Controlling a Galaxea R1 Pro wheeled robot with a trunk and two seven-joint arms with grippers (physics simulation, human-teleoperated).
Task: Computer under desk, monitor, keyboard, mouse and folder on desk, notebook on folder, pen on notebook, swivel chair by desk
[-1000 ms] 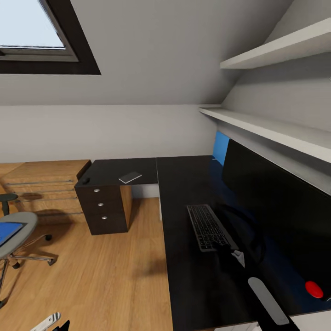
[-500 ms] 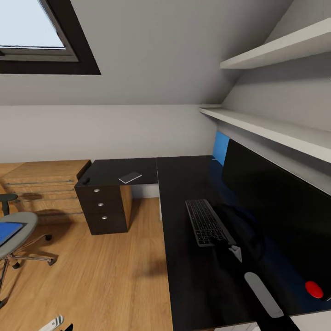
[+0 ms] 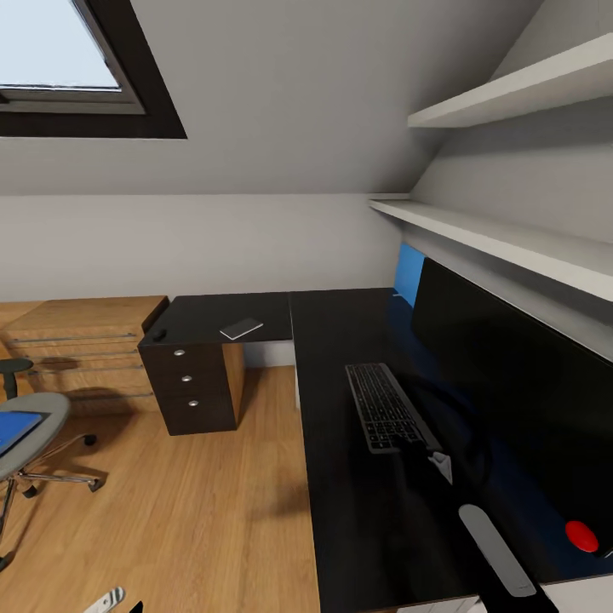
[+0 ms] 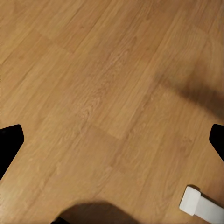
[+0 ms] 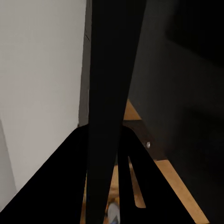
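Keyboard (image 3: 387,415) was up above the desk (image 3: 340,511) in front of the monitor (image 3: 511,375), long axis along its screen; the right gripper (image 3: 436,466) held the keyboard's near end, while the left gripper's fingers (image 4: 9,144) stood spread above the floor (image 4: 102,93)

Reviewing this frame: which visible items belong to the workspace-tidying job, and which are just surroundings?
Job items:
- black L-shaped desk
- wide black monitor
- long black keyboard held above the desk in the right gripper
- bright blue folder on the grey swivel chair
- small flat grey notebook-like item on the desk's far wing; identity unclear

Surroundings:
- low wooden drawer cabinet
- white wall shelves
- skylight window
- wooden floor
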